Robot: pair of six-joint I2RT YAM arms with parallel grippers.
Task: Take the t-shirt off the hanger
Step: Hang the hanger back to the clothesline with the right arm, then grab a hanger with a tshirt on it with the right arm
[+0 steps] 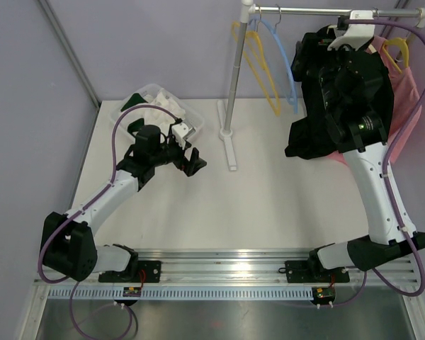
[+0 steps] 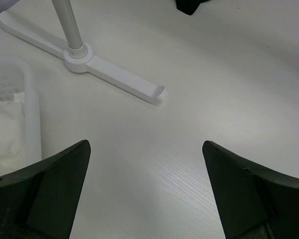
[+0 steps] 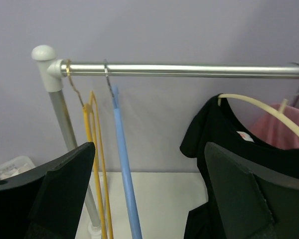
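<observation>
Well, the black t-shirt (image 3: 214, 130) hangs on its cream hanger (image 3: 261, 105) at the right end of the rail (image 3: 189, 68), with a pink garment (image 1: 405, 85) behind it, so I judge the removal not yet done and the step in hand to be the reach for a hold on the cloth. My right hand (image 3: 148, 147) is up at the rail with both fingers spread wide and nothing between them. The shirt's shoulder lies just beside the right-side finger, though the wrist view does not show me whether they touch. To the other side are a blue hanger (image 3: 122, 164) and yellow hangers (image 3: 97, 164), both bare. Next I think I must shift toward the collar or shoulder, pinch the fabric alone and draw it off the hanger's arm without lifting the hook. My left hand (image 2: 145, 144) is fully released too, empty, low over the worktop (image 2: 229, 89) beside the bin (image 1: 193, 115) of clothes
</observation>
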